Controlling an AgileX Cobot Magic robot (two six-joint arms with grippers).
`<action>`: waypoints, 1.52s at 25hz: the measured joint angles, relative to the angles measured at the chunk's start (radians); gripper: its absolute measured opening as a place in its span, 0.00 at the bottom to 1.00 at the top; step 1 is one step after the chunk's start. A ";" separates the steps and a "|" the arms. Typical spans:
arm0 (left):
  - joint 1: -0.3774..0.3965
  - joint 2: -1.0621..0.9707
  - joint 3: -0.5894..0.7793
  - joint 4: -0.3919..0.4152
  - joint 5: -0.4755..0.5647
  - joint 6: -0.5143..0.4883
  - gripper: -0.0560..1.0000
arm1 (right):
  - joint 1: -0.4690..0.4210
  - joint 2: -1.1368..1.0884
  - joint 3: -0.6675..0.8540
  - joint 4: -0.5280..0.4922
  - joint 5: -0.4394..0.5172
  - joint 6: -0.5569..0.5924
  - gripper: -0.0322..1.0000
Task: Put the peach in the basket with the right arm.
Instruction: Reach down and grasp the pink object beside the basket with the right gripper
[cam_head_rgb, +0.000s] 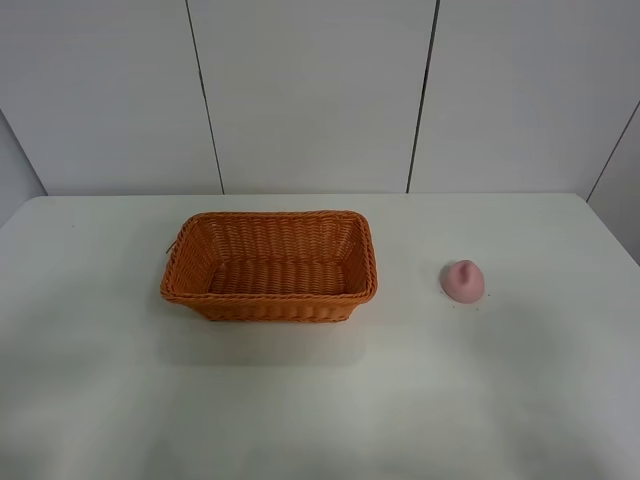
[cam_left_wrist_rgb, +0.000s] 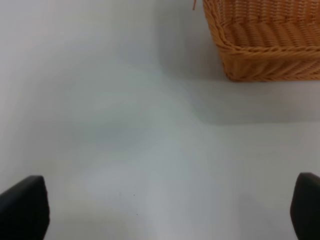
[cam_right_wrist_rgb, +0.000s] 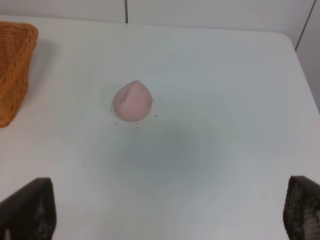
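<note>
The pink peach (cam_head_rgb: 463, 281) rests on the white table (cam_head_rgb: 520, 380), to the right of the orange-brown wicker basket (cam_head_rgb: 270, 266) and well apart from it. No arm shows in the exterior high view. In the right wrist view the peach (cam_right_wrist_rgb: 132, 101) lies ahead of my right gripper (cam_right_wrist_rgb: 170, 212), whose two dark fingertips (cam_right_wrist_rgb: 30, 207) stand wide apart with nothing between them. A corner of the basket (cam_right_wrist_rgb: 12, 70) shows at that view's edge. My left gripper (cam_left_wrist_rgb: 170, 210) is also open and empty over bare table, with the basket's corner (cam_left_wrist_rgb: 265, 45) ahead of it.
A white panelled wall (cam_head_rgb: 320, 90) stands behind the table. The basket's inside shows nothing in it. Tiny dark specks dot the table around the peach.
</note>
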 joint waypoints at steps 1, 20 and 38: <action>0.000 0.000 0.000 0.000 0.000 0.000 0.99 | 0.000 0.000 0.000 0.000 0.000 0.000 0.71; 0.000 0.000 0.000 0.000 0.000 0.000 0.99 | 0.000 0.679 -0.201 0.005 -0.111 0.000 0.71; 0.000 0.000 0.000 0.000 0.000 0.000 0.99 | 0.003 1.873 -0.919 0.053 -0.071 0.000 0.71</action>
